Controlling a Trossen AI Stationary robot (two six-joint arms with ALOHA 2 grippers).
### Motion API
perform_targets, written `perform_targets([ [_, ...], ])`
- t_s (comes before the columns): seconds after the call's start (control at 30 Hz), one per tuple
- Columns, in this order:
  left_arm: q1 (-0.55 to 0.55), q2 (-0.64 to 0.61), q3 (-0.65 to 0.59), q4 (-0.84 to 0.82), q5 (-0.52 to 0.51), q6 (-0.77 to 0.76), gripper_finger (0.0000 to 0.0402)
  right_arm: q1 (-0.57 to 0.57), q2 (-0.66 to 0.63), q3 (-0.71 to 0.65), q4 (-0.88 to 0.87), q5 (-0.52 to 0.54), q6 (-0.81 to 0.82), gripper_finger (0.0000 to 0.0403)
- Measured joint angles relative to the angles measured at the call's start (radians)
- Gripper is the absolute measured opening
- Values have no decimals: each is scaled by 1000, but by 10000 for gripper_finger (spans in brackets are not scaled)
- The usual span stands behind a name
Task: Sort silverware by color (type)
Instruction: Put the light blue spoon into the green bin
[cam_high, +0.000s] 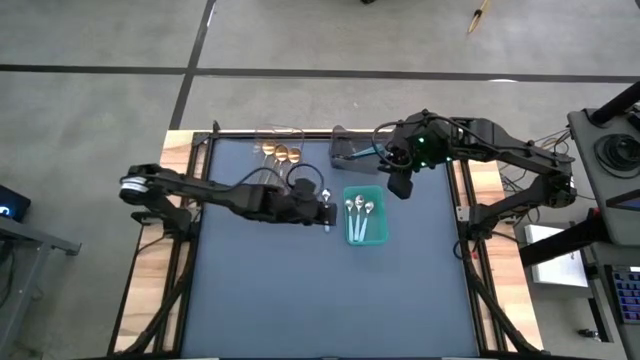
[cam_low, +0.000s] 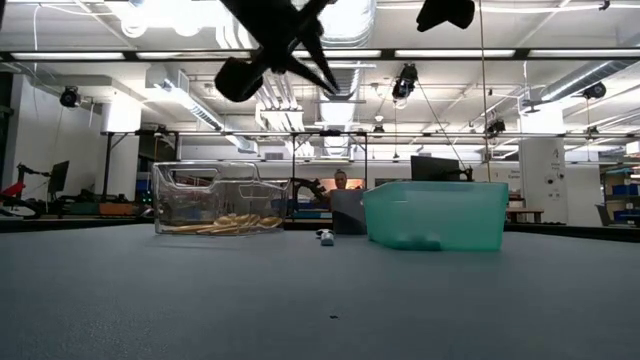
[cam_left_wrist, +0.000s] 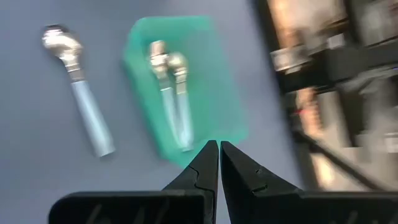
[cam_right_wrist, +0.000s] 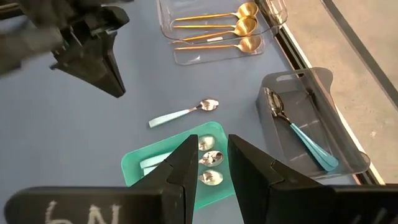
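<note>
One light-blue spoon (cam_high: 326, 197) beside left gripper (cam_high: 328, 212)

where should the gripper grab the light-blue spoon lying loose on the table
Grip the loose spoon midway along its light-blue handle, coming straight down with the fingers across it. It lies flat on the mat beside the teal bin, and the handle is straight and narrow, unlike the rounded bowl.

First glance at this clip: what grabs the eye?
One light-blue-handled spoon lies loose on the dark table, between the clear bin of gold spoons and the teal bin. The left gripper hangs above it, fingers shut; the right gripper, open, hovers over the teal bin.
</note>
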Motion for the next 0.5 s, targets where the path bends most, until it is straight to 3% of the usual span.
perform_targets([
  [0.27, 3, 174, 291, -601, 41, -16, 0, -4, 0, 0, -1, 0, -9, 77],
  [0.5, 26, 277, 328, -607, 90, 3, 0, -4, -2, 0, -8, -1, 4, 77],
])
